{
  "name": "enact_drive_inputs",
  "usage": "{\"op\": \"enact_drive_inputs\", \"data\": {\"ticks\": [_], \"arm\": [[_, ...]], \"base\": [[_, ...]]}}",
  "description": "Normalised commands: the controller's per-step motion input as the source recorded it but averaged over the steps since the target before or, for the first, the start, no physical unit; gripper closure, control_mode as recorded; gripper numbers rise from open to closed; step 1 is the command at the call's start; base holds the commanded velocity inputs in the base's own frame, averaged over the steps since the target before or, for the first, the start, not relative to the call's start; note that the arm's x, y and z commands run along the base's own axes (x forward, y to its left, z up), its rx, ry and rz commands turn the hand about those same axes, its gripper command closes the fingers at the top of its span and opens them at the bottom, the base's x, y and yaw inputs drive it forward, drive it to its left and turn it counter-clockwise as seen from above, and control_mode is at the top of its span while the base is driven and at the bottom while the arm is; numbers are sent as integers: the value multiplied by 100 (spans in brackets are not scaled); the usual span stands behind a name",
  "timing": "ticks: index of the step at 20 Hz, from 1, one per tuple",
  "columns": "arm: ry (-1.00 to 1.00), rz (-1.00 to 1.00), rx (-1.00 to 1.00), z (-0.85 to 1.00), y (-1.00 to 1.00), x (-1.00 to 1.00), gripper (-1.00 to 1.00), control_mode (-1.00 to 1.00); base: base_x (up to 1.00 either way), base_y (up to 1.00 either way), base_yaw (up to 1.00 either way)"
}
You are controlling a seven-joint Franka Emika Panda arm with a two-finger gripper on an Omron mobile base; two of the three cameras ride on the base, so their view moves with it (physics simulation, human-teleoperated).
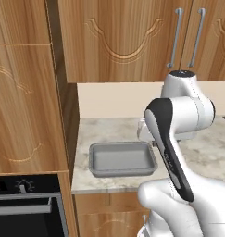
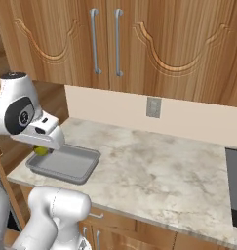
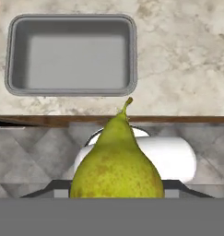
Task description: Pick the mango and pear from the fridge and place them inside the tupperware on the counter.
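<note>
One pear (image 3: 115,161) is gripped by the pincer (image 3: 116,191) near the empty tupperware (image 3: 71,87) on the table (image 3: 187,55). Lowering over it is likely required next.

The pear (image 3: 115,161) has a smooth yellow-green skin with fine brown speckles and a soft sheen, and the tupperware (image 3: 71,55) looks like smooth matt grey plastic, though it could equally be dull metal. The counter (image 2: 154,171) is polished beige-grey marbled stone. The wall cabinets (image 2: 149,44) above are warm brown wood with visible grain and carved curves, fitted with smooth, slightly shiny metal handles (image 2: 94,41), and the robot arm (image 1: 178,115) is glossy white with dark glossy joints.
</note>
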Motion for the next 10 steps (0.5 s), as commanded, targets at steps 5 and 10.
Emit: {"op": "enact_drive_inputs", "data": {"ticks": [5,10], "arm": [[30,3,0,-59,1,19,100,-100],[0,1,0,-59,0,31,100,-100]], "base": [[0,0,0],[0,0,0]]}}
